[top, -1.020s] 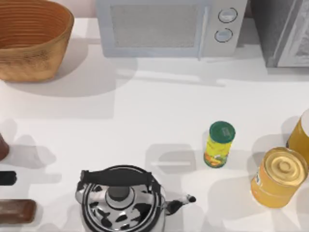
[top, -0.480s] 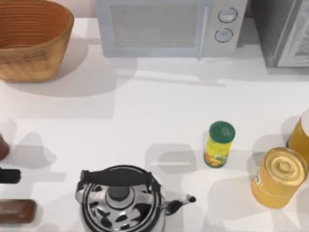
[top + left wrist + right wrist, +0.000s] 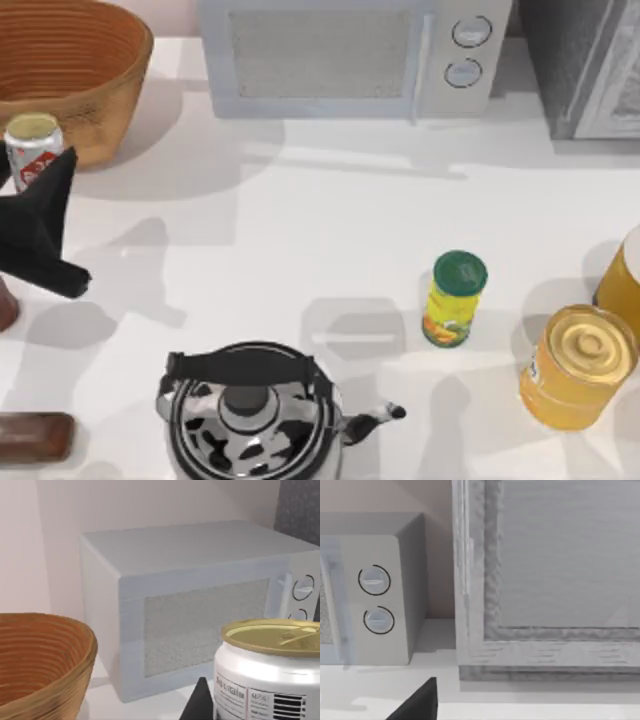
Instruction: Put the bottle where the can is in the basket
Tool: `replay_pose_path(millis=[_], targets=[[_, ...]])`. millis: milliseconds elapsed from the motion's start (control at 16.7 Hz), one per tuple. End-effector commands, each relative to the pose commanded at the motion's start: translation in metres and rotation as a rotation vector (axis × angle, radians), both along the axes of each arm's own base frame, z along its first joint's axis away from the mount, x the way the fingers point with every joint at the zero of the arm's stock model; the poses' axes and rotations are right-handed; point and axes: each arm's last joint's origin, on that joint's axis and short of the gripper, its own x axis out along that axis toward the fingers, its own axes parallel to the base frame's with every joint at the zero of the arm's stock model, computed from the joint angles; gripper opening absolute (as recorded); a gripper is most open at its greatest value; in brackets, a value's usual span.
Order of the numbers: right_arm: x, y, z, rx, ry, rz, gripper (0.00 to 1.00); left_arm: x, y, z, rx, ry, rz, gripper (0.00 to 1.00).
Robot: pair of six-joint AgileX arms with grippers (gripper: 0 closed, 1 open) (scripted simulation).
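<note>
Beside the basket (image 3: 70,80), can (image 3: 32,148) in left tool (image 3: 40,190).

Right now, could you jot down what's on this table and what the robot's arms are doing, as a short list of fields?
Left gripper: at the table's left edge, holding the can
Can: white with red mark and gold top, held up just in front of the basket's rim
Basket: woven, far left corner
Bottle: yellow, green cap, upright, right of centre
Kettle: black-and-white, near edge
Microwave: at the back
Orange jar: near right edge
</note>
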Motion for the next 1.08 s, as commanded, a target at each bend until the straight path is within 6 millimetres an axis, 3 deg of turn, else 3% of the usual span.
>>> replay_pose_path(millis=[240,480,780,1080], targets=[[0.0,0.0,0.0,0.0,0.0,0.0,1.0,0.062,-0.025,0.022,-0.006,-0.013,-0.233,0.0],[0.0,0.0,0.0,0.0,0.0,0.0,1.0,0.136,-0.061,0.01,-0.009,-0.028,-0.477,0.0],[0.0,0.0,0.0,0.0,0.0,0.0,1.0,0.211,-0.111,-0.057,-0.01,-0.041,-0.767,0.0],[0.0,0.0,0.0,0.0,0.0,0.0,1.0,0.244,-0.151,-0.147,-0.011,-0.041,-1.0,0.0]])
